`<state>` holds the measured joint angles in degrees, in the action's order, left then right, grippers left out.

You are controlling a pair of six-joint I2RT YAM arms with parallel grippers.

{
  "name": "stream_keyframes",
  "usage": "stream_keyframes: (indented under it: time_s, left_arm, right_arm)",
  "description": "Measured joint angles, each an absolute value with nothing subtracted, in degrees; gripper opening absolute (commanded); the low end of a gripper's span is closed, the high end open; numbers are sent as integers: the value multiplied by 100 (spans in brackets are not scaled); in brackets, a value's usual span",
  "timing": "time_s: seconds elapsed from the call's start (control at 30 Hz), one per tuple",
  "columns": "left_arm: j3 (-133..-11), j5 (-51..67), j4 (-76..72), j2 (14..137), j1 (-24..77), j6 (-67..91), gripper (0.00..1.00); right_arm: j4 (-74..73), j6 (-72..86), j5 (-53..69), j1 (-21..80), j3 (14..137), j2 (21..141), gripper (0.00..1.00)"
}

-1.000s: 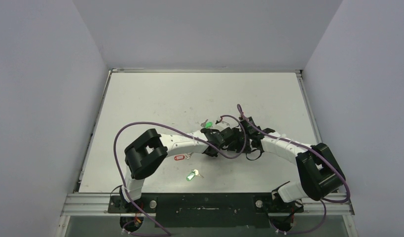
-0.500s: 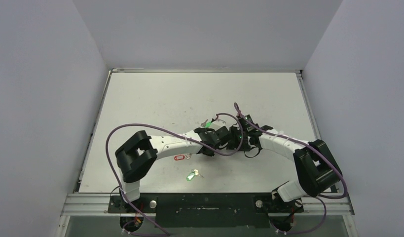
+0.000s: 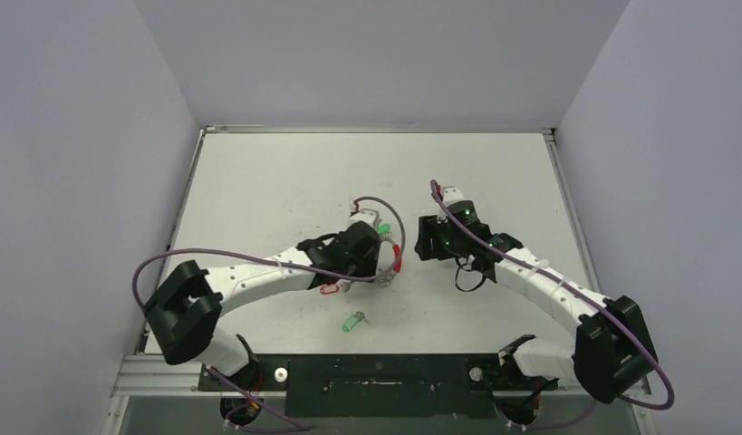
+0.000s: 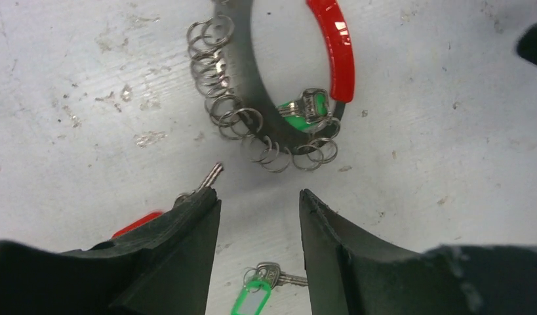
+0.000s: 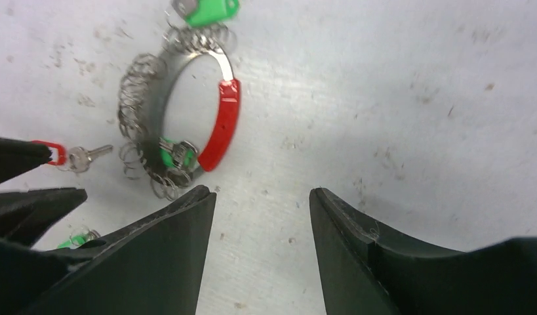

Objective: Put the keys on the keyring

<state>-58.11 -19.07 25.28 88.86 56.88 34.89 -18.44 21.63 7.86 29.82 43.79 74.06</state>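
- Both arms have drawn apart since a second ago: then the two pincers met over the keyring, now it lies uncovered between them.
- Left pincer (image 4: 258,197): the jaws stand partly apart and hold nothing. The keyring (image 4: 336,59) lies flat just ahead of the tips, its red side to the right and its loops (image 4: 216,98) to the left.
- The red-tag key (image 4: 212,174) lies close beside the left finger. Its blade points slantwise ahead toward the loops, and its tag is partly hidden under that finger.
- A loose green-tag key (image 4: 252,298) lies behind the tips, toward the wrist.
- Right pincer (image 5: 260,191): the jaws are apart and empty. The keyring is ahead and to its left, farther away than from the other pincer.
- I judge the left arm nearer to both loose keys; for the red-tag key it needs a small shift to its left.
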Motion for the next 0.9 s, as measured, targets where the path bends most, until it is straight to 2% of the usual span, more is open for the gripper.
stream_keyframes:
  time_s: [0.23, 0.43, 0.7, 0.9]
  left_arm:
    - [-3789, -631, 923, 7122, 4248, 3988, 68]
    - [-2685, 54, 362, 5533, 3024, 4405, 76]
    - [-2281, 1, 755, 3433, 2504, 4436, 85]
    - [-2239, -274, 1074, 2775, 2491, 4388, 85]
  right_arm:
    - [-701, 1208, 725, 3275, 3760, 6351, 64]
    - [-64, -563, 1553, 3785, 3232, 6036, 67]
    - [-102, -2838, 2399, 4294, 3286, 6595, 58]
    - [-191, -3837, 2440, 4842, 3365, 7293, 48]
